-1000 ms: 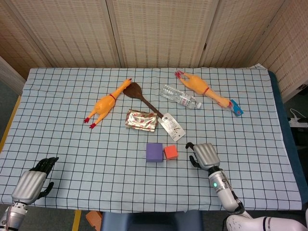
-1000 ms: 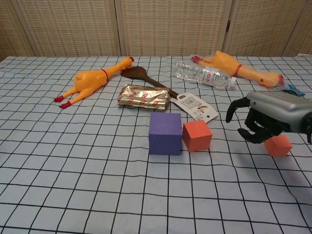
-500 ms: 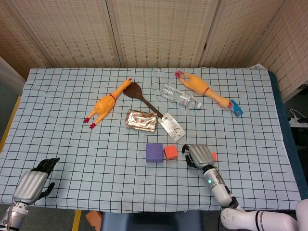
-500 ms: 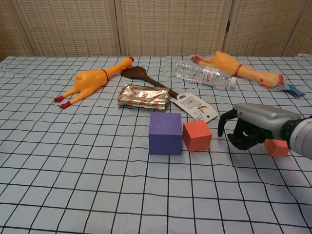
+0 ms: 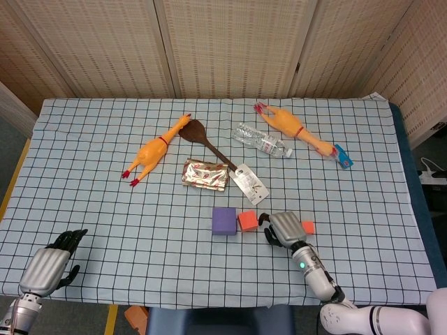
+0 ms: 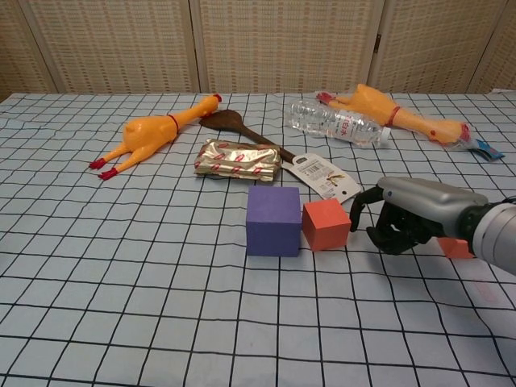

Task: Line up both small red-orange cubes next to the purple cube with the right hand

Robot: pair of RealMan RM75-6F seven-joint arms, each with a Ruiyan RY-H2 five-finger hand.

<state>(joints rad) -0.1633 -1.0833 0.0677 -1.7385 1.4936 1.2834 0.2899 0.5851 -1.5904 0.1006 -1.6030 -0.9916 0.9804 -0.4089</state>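
Note:
The purple cube (image 5: 224, 220) (image 6: 273, 220) sits near the table's middle front. One small red-orange cube (image 5: 247, 220) (image 6: 326, 224) stands right beside it, touching its right side. The second red-orange cube (image 5: 307, 227) (image 6: 456, 247) lies further right, partly hidden behind my right hand (image 5: 283, 228) (image 6: 406, 216). That hand hovers between the two red-orange cubes with its fingers curled in and nothing in them. My left hand (image 5: 47, 264) hovers at the front left edge, fingers loosely curled, holding nothing.
Behind the cubes lie a foil packet (image 5: 206, 174), a white tag (image 5: 249, 183), a wooden spoon (image 5: 204, 138), a plastic bottle (image 5: 262, 140) and two rubber chickens (image 5: 155, 149) (image 5: 295, 129). The checked cloth (image 5: 105, 209) covers the table.
My right hand has moved left, away from the second red-orange cube and toward the one beside the purple cube. That second cube now shows more behind the hand in my head view. The left hand has not moved.

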